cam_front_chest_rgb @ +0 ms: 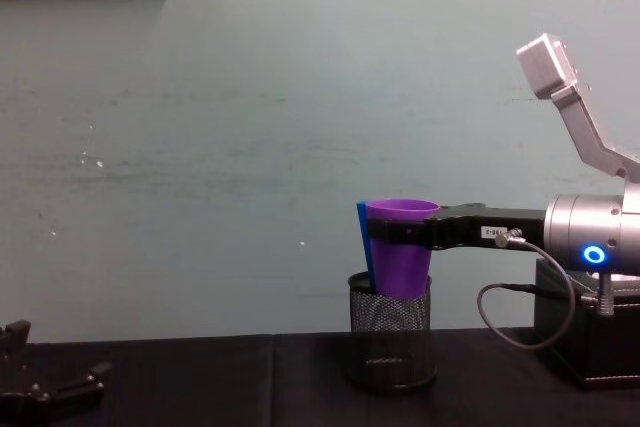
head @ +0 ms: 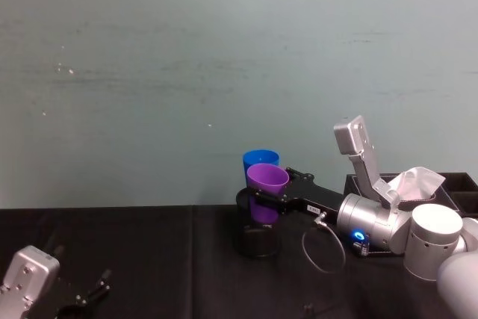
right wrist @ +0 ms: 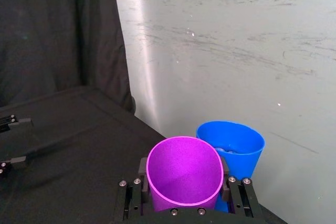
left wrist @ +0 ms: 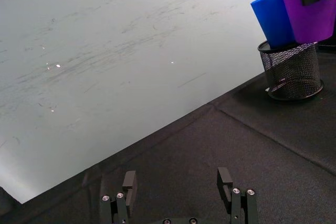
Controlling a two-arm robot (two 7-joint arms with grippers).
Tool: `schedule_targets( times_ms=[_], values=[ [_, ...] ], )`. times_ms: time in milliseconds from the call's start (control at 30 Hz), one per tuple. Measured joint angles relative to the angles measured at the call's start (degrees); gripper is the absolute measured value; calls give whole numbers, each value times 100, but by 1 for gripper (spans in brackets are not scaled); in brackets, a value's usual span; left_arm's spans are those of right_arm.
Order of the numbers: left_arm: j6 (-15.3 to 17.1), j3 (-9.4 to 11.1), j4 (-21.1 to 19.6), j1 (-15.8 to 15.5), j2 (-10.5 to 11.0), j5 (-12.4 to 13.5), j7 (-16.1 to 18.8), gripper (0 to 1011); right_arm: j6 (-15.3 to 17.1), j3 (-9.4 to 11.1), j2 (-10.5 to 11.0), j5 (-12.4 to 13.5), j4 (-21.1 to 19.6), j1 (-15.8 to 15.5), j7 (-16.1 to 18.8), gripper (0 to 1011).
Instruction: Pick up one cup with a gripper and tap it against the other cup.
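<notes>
- The back of the room is one pale green wall (head: 224, 50), scuffed and streaked with faint dark marks.
- In front of it is a table under a black cloth (head: 149, 259), which runs right up to the foot of the wall.
- A silver arm (cam_front_chest_rgb: 590, 237) with a lit blue ring reaches in level from the right, well above the cloth, and a grey cable (head: 321, 248) hangs in a loop beneath it.
- At the right edge of the table stands a black box (head: 455, 184) split into compartments, and a crumpled white tissue (head: 418, 181) sticks up out of the nearest one.
- The right gripper (cam_front_chest_rgb: 400, 232) is clamped on the purple cup (right wrist: 184, 171), one black finger on each side just under the rim. It holds the cup upright with the mouth open upward.
- The blue cup (left wrist: 273, 19) is right behind the purple one on the wall side. Their walls are pressed together in the left wrist view, and in the chest view all but a thin edge of it is hidden.
- A black mesh pen holder (left wrist: 291, 72) stands on the cloth directly below both cups. The blue cup's base sits down inside it and the cup leans a little. The purple cup's base reaches about to the holder's rim, but I cannot tell whether it rests on anything.
- The left gripper (left wrist: 177, 179) sits low over the cloth at the near left, well apart from the cups. Its two fingers are spread wide with nothing between them.
</notes>
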Motion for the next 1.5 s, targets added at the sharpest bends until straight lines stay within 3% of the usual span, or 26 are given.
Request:
schedule_targets(
  times_ms=[367,600,1067,1500],
  values=[
    [0,0,0,0,0,0,0,1000,40,72,41,-21,-266,-122,148,734],
    [0,0,0,0,0,0,0,1000,296,48,206,8,-959,-452,189,734],
    [0,0,0,0,0,0,0,1000,771,-107,748,187,-2488,-1204,15,734],
    [0,0,0,0,0,0,0,1000,879,-270,1108,299,-3213,-1646,-114,734]
  ],
)
